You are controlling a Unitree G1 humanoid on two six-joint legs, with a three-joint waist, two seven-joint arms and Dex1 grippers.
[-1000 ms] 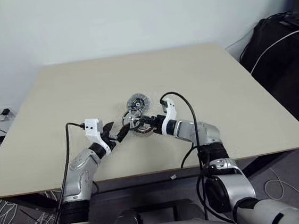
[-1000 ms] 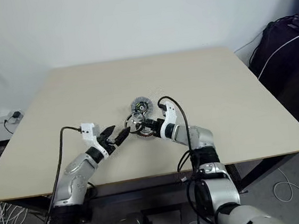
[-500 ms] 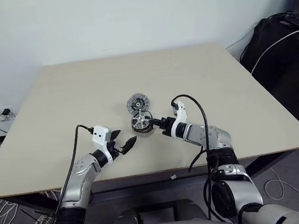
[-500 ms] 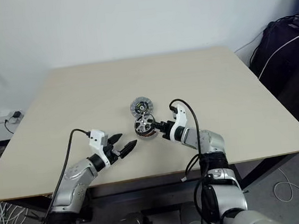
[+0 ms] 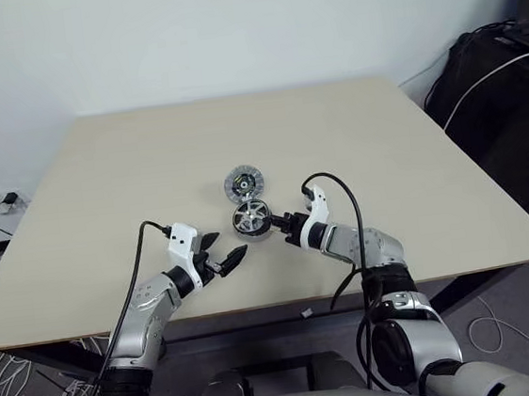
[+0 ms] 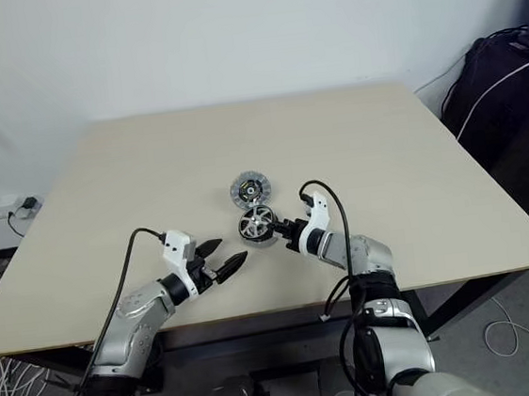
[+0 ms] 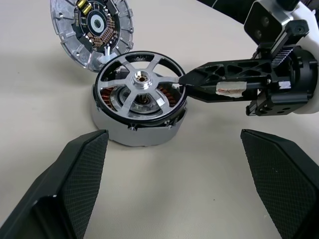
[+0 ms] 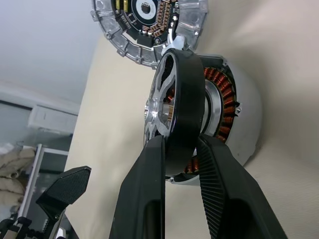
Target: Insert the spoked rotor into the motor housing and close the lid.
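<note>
The motor housing [image 7: 133, 133], silver-walled with copper windings, stands on the table. The spoked rotor [image 7: 141, 85], dark-rimmed with pale spokes, lies on top of it, slightly tilted, with windings showing in the gap [image 8: 219, 99]. My right gripper [image 8: 180, 142] is shut on the rotor's rim on the side toward the right arm [image 5: 283, 222]. The lid [image 5: 241, 181], a ribbed silver disc with a dark centre, sits tilted just behind the housing, touching it. My left gripper [image 5: 225, 259] is open, nearer the table's front edge and to the left, apart from the housing.
The beige table [image 5: 130, 174] holds nothing else near the parts. A black cable [image 5: 335, 191] loops above the right wrist. Dark bags [image 5: 508, 87] stand beyond the table's right edge, and cables lie on the floor at the left.
The rotor, held up in my right gripper a second ago, has come down onto the housing. My left gripper has pulled back toward the front edge. The right arm has sunk with the rotor.
</note>
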